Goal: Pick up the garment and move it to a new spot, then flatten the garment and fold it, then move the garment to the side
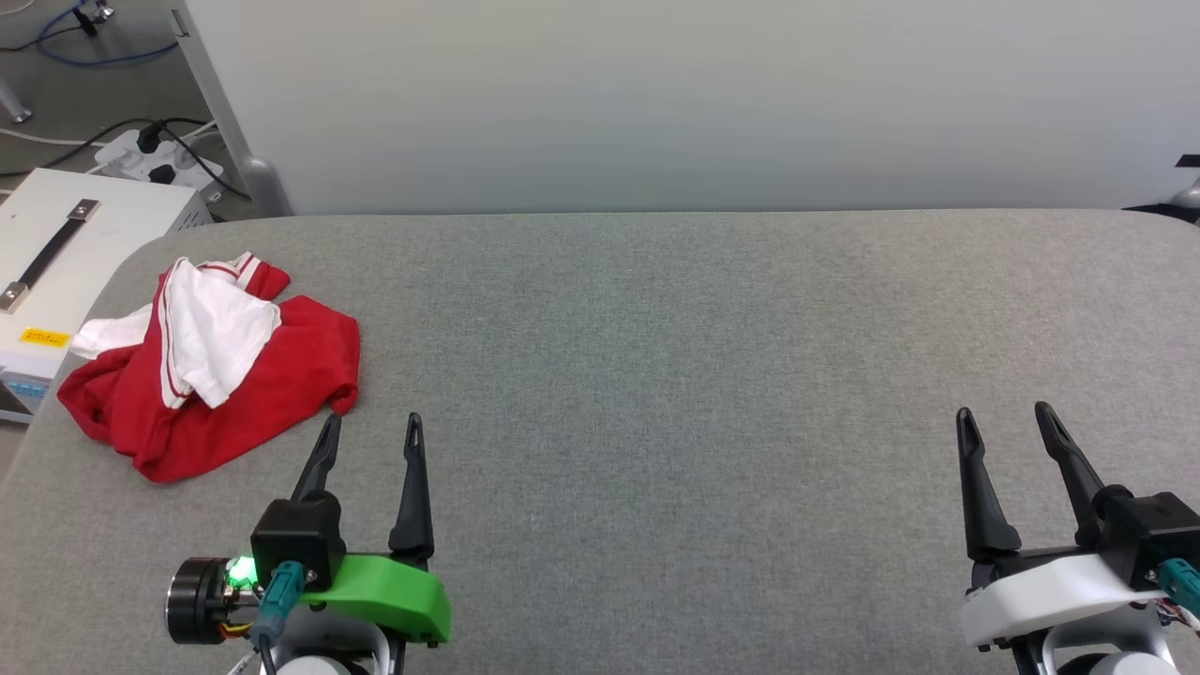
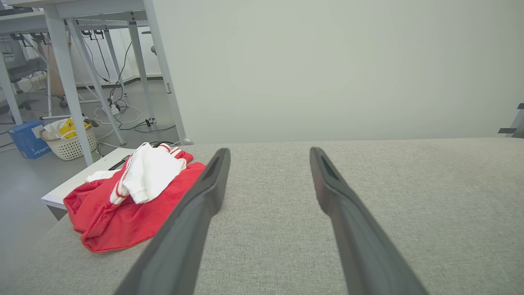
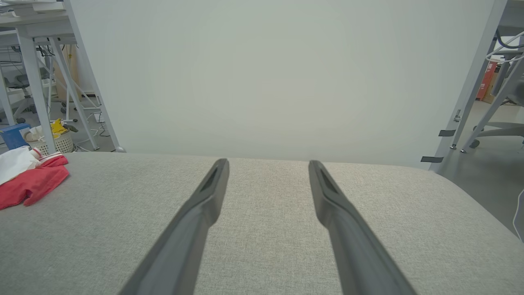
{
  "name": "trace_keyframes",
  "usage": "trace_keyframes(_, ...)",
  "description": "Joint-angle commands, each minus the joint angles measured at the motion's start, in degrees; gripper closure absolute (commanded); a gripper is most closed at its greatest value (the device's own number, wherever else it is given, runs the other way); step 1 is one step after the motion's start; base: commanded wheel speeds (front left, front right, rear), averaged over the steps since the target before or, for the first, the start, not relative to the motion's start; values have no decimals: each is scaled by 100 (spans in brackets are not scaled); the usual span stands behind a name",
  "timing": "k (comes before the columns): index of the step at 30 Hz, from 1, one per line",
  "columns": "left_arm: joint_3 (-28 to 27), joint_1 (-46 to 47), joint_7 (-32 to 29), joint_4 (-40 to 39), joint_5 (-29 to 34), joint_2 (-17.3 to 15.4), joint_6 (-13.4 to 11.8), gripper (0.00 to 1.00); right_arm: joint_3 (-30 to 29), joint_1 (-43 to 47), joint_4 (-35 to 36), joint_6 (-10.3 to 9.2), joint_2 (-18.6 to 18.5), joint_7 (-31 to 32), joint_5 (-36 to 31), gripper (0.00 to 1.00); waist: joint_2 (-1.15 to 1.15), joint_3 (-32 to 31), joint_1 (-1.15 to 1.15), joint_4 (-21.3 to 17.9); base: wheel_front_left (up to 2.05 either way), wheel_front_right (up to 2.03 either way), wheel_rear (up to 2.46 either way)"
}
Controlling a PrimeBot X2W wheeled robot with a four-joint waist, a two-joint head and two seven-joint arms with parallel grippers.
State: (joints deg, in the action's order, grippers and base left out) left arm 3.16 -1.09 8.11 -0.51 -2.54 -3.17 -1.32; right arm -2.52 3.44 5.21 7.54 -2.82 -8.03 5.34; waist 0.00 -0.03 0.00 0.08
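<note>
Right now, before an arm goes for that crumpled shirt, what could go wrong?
1. The garment lies bunched at the table's left edge; a sideways tug might drag it off.
2. A white sleeve lies on top, so the open left gripper may pinch only that and lift a tangle.
3. The open right gripper sits far across, a long reach to help.

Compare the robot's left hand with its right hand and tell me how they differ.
The left hand sits on a green mount; the right hand sits on a white mount. The left hand is close to the crumpled red and white shirt; the right hand is far across the grey table from it. Both are open and hold nothing.
</note>
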Motion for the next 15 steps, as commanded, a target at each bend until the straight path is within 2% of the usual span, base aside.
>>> trace_keyframes(1,11,-13,59,-2,-53,17,-16,0,-22,70,4,-3,-4,-76,51,0,0,1,0,2,0,0,0)
trace_keyframes(15,82,-40,225,36,-107,20,-31,0,-59,136,-31,-4,-5,-239,105,0,0,-5,0,14,0,0,0)
